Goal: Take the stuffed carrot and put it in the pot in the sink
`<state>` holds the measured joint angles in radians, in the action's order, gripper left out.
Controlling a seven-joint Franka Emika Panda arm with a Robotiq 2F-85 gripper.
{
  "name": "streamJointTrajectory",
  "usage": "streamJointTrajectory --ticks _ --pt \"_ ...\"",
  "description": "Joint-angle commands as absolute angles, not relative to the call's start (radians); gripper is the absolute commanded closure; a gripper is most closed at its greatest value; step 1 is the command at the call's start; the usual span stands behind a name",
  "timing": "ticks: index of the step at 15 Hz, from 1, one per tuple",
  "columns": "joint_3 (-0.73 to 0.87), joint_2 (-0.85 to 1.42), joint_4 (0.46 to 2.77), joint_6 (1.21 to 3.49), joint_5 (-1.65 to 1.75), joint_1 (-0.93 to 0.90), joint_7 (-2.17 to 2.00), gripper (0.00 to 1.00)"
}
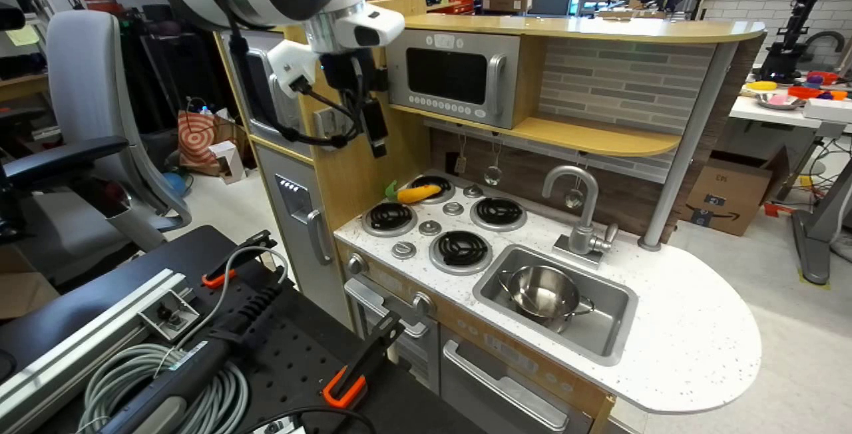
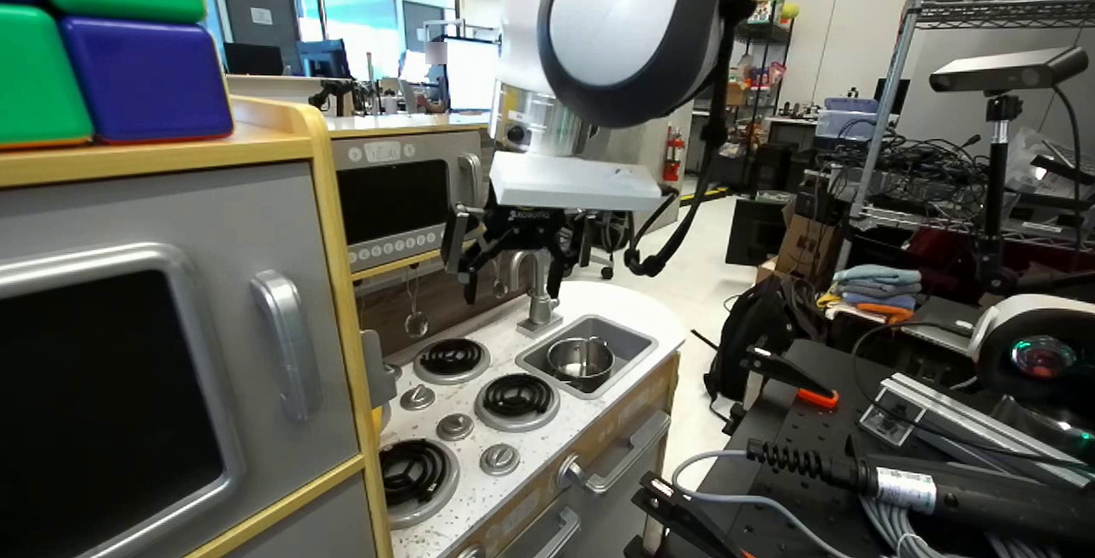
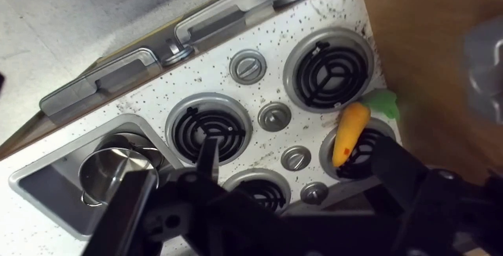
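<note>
The stuffed carrot (image 1: 414,193) is orange with a green leafy top. It lies across the back burner beside the tall cabinet's side wall. It shows whole in the wrist view (image 3: 349,132); in an exterior view the cabinet hides nearly all of it. The shiny metal pot (image 1: 542,291) stands in the grey sink (image 1: 622,337); the pot also shows in the wrist view (image 3: 112,171) and an exterior view (image 2: 582,361). My gripper (image 2: 513,284) is open and empty, high above the stove. In the wrist view its fingers (image 3: 297,156) are wide apart, the right one near the carrot's burner.
A toy microwave (image 1: 452,74) and shelf (image 1: 599,138) overhang the counter's back. The tall cabinet (image 2: 334,301) borders the stove. A faucet (image 1: 579,214) rises behind the sink. Stove knobs (image 3: 274,116) stand between burners. A black table (image 1: 293,347) holds cables and clamps.
</note>
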<state>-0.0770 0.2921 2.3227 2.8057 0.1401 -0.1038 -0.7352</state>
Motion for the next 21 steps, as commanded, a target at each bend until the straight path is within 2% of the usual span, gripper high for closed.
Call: streamJointTrajectory --ticks 1,3,14,21 --pt "-0.034 0.45 2.178 2.919 0.035 -0.159 -0.758 0.0" --pt "-0.016 0.407 2.227 2.89 0.013 -0.166 -0.705 0.0" --pt "-0.018 0.451 2.169 2.89 -0.02 -0.189 -0.706 0.0" --pt "0.035 0.546 2.122 2.881 -0.064 -0.226 -0.747 0.0"
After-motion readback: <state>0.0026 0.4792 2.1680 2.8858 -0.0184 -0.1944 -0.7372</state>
